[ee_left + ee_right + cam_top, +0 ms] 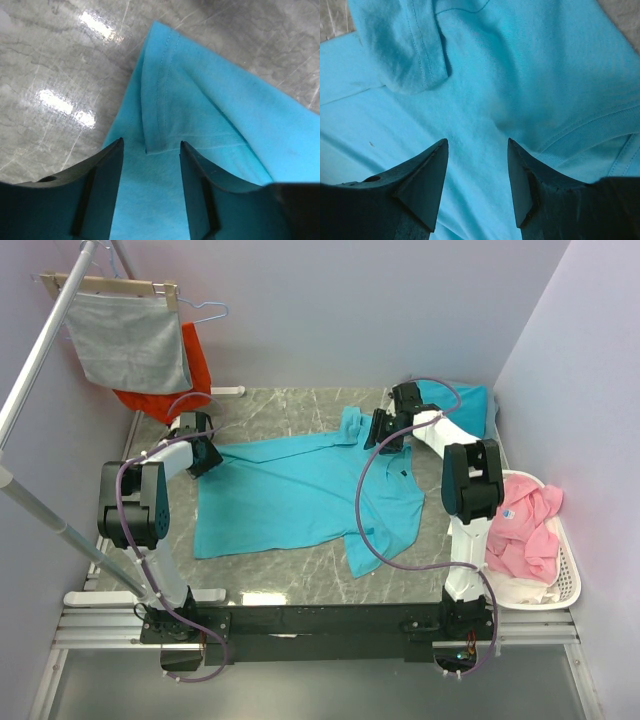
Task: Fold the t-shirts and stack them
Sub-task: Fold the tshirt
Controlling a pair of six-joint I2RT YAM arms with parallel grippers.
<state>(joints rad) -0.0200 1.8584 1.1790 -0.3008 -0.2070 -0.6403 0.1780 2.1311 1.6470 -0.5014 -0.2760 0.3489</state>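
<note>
One teal t-shirt lies spread on the marble table, its hem to the left and its collar to the right. My left gripper hovers open over the shirt's far left corner, where a hemmed flap is folded over; only flat cloth shows between the fingers. At the far shoulder, beside a folded-over sleeve and the collar band, my right gripper also stands open above the cloth. Behind the right arm lies a second teal t-shirt, partly hidden.
A white laundry basket with a pink garment stands at the right edge. At the back left, a grey cloth and an orange-red garment hang from a rack. Metal poles slant along the left side.
</note>
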